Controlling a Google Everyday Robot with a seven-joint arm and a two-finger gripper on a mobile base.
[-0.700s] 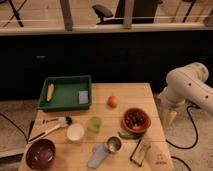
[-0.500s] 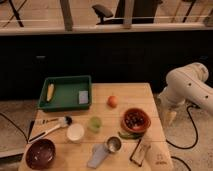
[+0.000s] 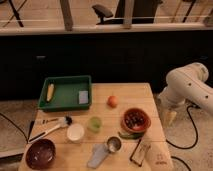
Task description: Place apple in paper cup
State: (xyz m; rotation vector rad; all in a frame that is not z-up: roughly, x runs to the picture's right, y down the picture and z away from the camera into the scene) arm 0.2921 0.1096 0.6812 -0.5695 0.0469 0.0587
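Observation:
The apple (image 3: 113,101), small, round and orange-red, lies on the wooden table (image 3: 130,92) a little right of its middle. The paper cup (image 3: 75,132), short, white and wide-mouthed, stands upright toward the front left, well apart from the apple. My gripper (image 3: 169,118) hangs pointing down off the table's right edge, below the white arm (image 3: 187,87). It is open, holds nothing, and is far from both the apple and the cup.
A green tray (image 3: 65,92) at the back left holds a corn cob (image 3: 50,91) and a sponge (image 3: 83,97). Also on the table are a pale green cup (image 3: 94,123), an orange-brown bowl of dark fruits (image 3: 136,120), a metal measuring cup (image 3: 114,145), a brush (image 3: 50,121), a dark bowl (image 3: 41,153) and a packet (image 3: 141,151).

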